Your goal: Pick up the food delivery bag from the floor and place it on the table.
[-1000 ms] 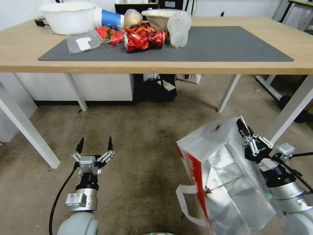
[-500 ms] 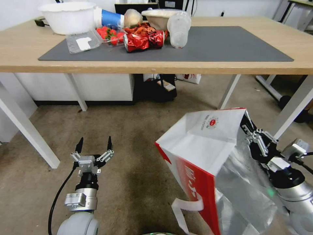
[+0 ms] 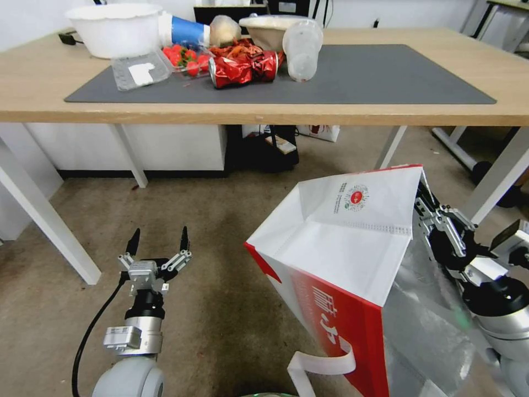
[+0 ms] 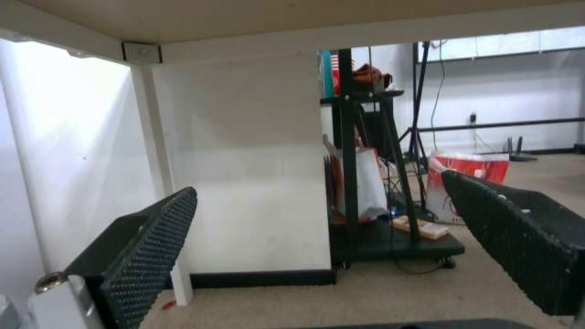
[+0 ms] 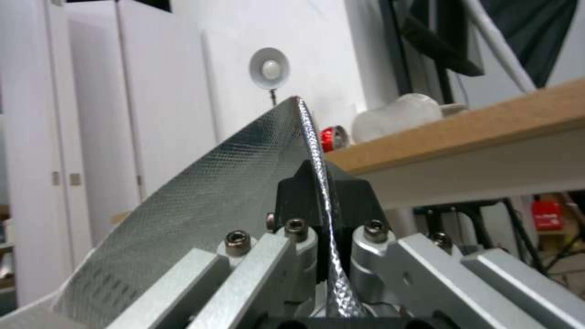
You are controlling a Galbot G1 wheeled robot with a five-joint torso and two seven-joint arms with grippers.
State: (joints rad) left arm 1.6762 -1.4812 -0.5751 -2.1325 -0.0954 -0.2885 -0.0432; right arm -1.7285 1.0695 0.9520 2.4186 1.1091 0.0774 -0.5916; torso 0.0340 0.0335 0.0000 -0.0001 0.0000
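Note:
The food delivery bag (image 3: 347, 248) hangs tilted above the floor (image 3: 220, 220) at the lower right, white with a red side panel, a round red logo and silver foil lining (image 5: 201, 201). My right gripper (image 3: 427, 201) is shut on the bag's rim, and the foil edge runs between its fingers (image 5: 305, 192) in the right wrist view. A white loop handle (image 3: 322, 366) dangles below. The table (image 3: 33, 82) with its dark grey mat (image 3: 386, 71) stands ahead, higher than the bag. My left gripper (image 3: 158, 242) is open and low over the floor, holding nothing.
The mat's left half carries a white bowl (image 3: 115, 27), strawberries (image 3: 184, 58), a crushed red drink can and clear plastic cups (image 3: 302, 49). White table legs (image 3: 44, 215) stand left and right (image 3: 498, 176). A black stand (image 4: 365, 183) and bags sit under the table.
My right gripper has lifted the bag higher and toward the table, and the bag's white face now shows larger. The left arm has barely moved.

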